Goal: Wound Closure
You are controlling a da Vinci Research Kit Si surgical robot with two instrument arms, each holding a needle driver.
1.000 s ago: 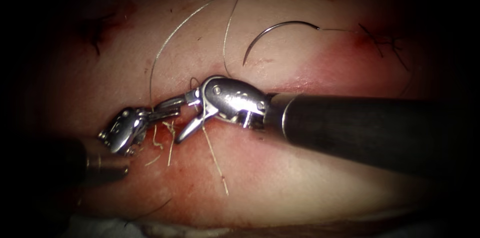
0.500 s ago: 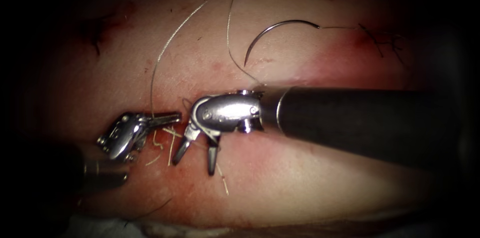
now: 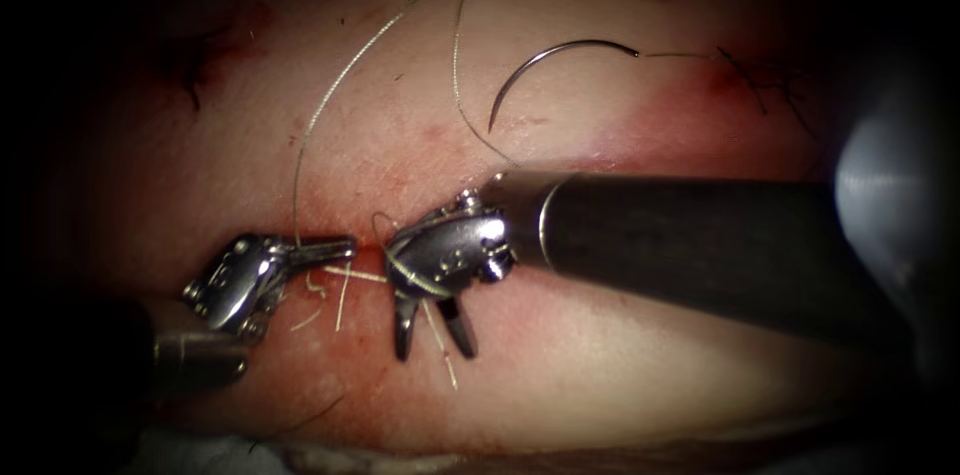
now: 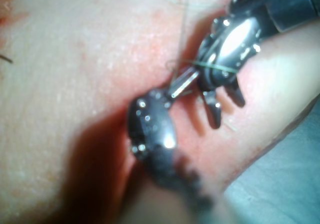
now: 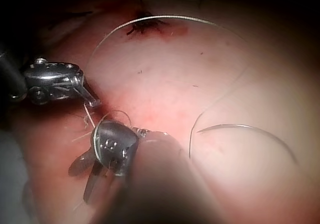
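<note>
Nearest the front edge of the tissue [image 3: 620, 375], the right tool [image 3: 432, 325] points its two jaws down toward that edge, spread apart and holding nothing, with a pale cut end of thread [image 3: 440, 340] lying between them. A loop of thread [image 3: 330, 100] is wrapped round this tool's wrist, seen as a light band in the right wrist view [image 5: 95, 139] and in the left wrist view [image 4: 212, 63]. Just to its left along the cut [image 3: 365, 245] sits the left tool [image 3: 335, 251], long axis running left to right, jaws closed on the thread beside the cut; its shaft is lost in dark shadow at the left. From there the thread rises in one tall arc toward the far edge and comes back down to the right tool. Farther back, right of the cut's line, the single curved needle [image 3: 550, 60] lies free on the tissue surface, arched upward with its sharp tip pointing down-left, not in the tissue. Its thread end runs right to a dark knotted stitch [image 3: 760, 80], whose details are hard to make out.
</note>
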